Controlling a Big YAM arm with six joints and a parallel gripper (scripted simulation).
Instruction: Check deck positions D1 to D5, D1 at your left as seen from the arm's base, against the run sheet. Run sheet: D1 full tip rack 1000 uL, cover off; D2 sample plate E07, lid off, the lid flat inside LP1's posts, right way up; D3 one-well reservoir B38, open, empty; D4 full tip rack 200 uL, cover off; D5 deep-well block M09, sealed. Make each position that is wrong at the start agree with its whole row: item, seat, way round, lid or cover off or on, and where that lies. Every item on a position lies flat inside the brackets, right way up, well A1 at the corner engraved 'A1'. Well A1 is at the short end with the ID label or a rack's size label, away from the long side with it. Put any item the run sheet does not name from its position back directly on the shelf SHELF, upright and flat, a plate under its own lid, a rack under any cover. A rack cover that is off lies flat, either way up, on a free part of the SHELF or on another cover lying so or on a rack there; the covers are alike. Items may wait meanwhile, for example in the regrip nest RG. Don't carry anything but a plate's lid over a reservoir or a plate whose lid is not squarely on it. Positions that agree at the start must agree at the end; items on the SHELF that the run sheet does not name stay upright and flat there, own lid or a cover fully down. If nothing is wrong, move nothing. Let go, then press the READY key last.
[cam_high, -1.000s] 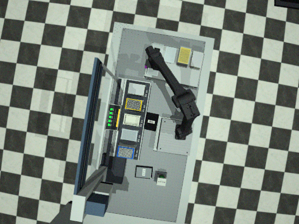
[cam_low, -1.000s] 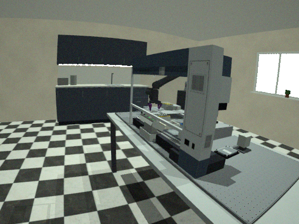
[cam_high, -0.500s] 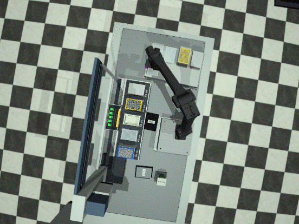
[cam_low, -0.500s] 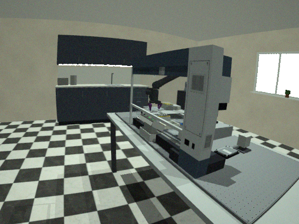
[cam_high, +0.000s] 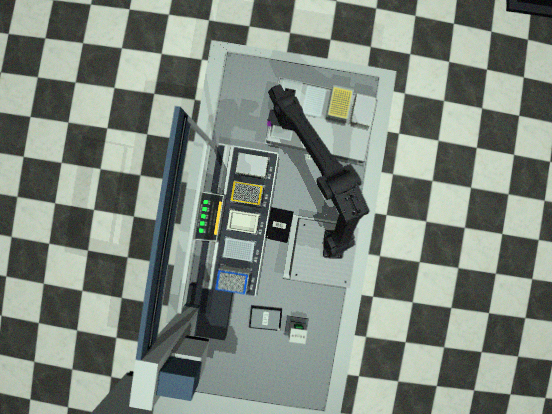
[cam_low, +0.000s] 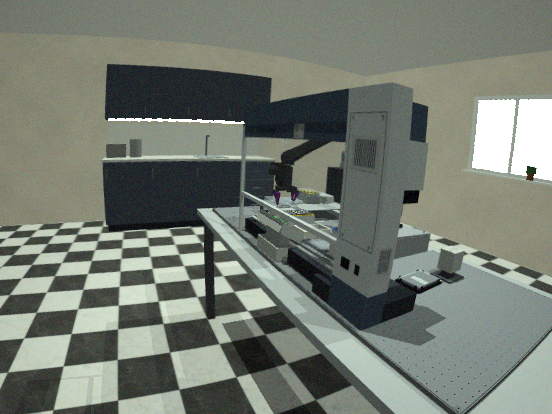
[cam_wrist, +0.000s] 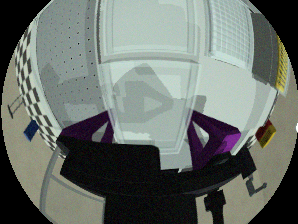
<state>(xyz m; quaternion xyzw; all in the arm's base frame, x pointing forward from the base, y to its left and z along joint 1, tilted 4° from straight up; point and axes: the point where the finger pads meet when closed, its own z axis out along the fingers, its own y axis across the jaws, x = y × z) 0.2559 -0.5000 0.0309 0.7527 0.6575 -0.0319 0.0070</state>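
My gripper (cam_high: 276, 126) is over the near-left part of the SHELF (cam_high: 325, 117). It is shut on a clear cover (cam_wrist: 149, 99), with one purple finger on each long side (cam_wrist: 149, 139). The cover also shows under the wrist in the top view (cam_high: 281, 133), low over the shelf; I cannot tell if it touches. In the side view the gripper (cam_low: 285, 196) hangs behind the gantry. On the deck, from D1 to D5, stand a blue-framed tip rack (cam_high: 232, 281), a plate (cam_high: 239, 249), a cream reservoir (cam_high: 243, 220), a yellow-framed tip rack (cam_high: 247, 192) and a pale block (cam_high: 252, 164).
On the shelf stand a white plate (cam_high: 315, 100), a yellow rack (cam_high: 341, 102) and a pale covered item (cam_high: 363, 109). The black LP1 pad (cam_high: 280, 225) lies beside the deck. The RG nest (cam_high: 266, 317) and the READY key (cam_high: 297, 326) lie at the near end. The gantry (cam_low: 370, 195) stands along the deck.
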